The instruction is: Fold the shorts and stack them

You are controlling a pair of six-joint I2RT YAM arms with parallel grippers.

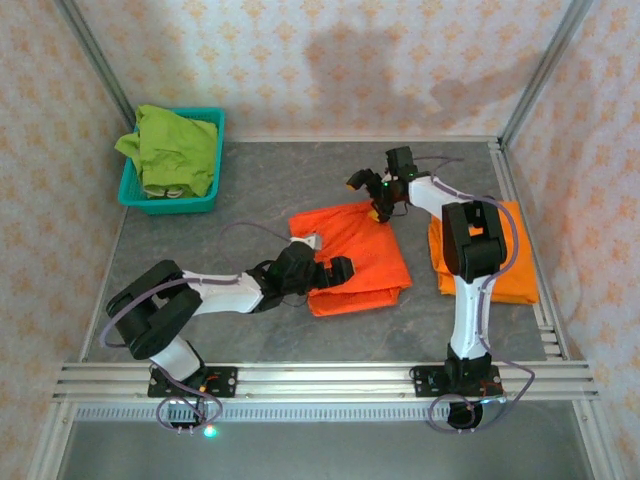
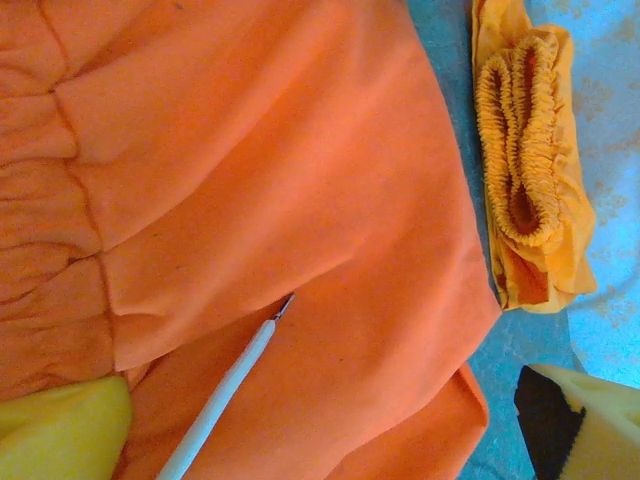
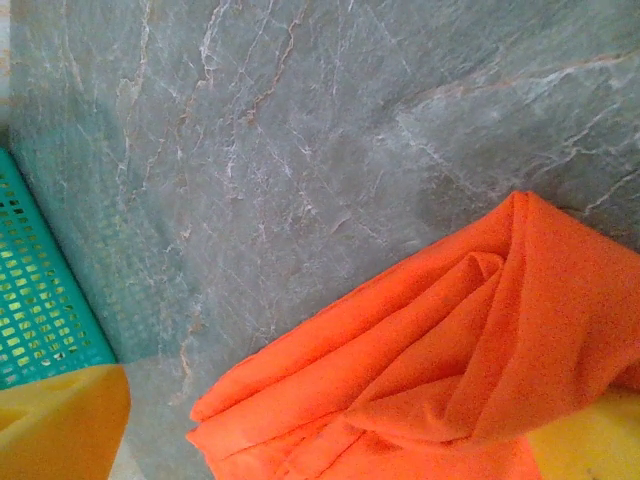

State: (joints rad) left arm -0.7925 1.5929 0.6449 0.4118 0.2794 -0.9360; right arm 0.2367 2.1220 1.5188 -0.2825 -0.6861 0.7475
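Top external: left fingers (image 1: 338, 268) spread wide over near edge of orange shorts (image 1: 362, 262), right fingers (image 1: 381, 210) released over the far edge; shorts lie between both, nothing grasped.

The table top (image 1: 270, 180) is a grey surface with a marble pattern. In the right wrist view, thin white and brownish veins cross it. Three walls stand around it: the back wall (image 1: 250, 60), the left wall (image 1: 40, 200) and the right wall (image 1: 600, 200). All carry pale cream wallpaper with small orange flower motifs. A slanted metal post marks the back left corner (image 1: 95, 60), another the back right corner (image 1: 545, 65). Aluminium rails (image 1: 320, 378) run along the near edge. The light is soft and even. A faint grey shadow (image 1: 400, 50) lies on the back wall.
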